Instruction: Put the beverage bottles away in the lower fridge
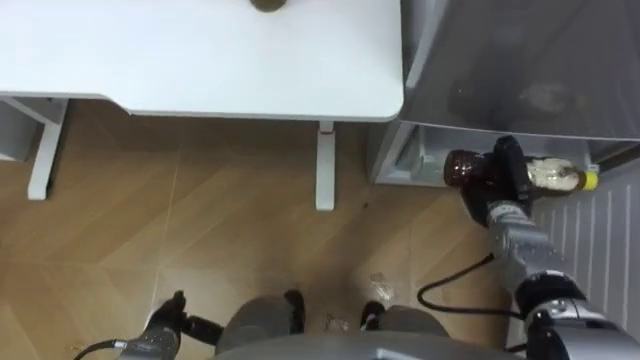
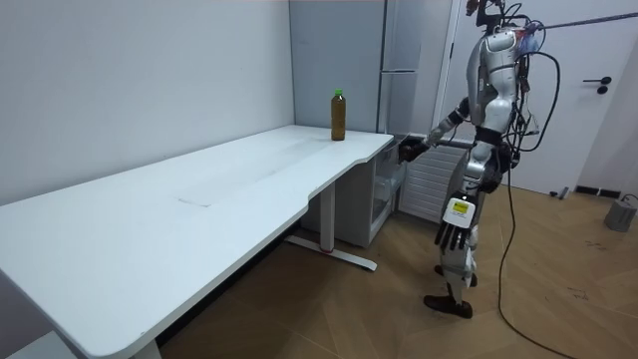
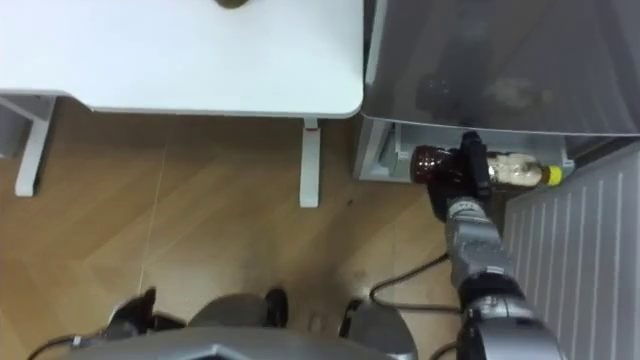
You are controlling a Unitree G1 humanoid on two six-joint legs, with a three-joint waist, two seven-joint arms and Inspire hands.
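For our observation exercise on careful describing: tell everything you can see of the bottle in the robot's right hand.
The bottle looks like clear plastic: dark brown drink at its base end, a pale stretch toward the neck, a yellow cap. It lies on its side, cap toward the robot's right, at the lower part of the fridge. The right hand is curled round its middle.

Quick count: two bottles, a green-cap bottle [image 2: 338, 115] and a yellow-cap bottle [image 1: 550, 178], plus one table [image 2: 199, 189], one fridge [image 1: 520, 60].
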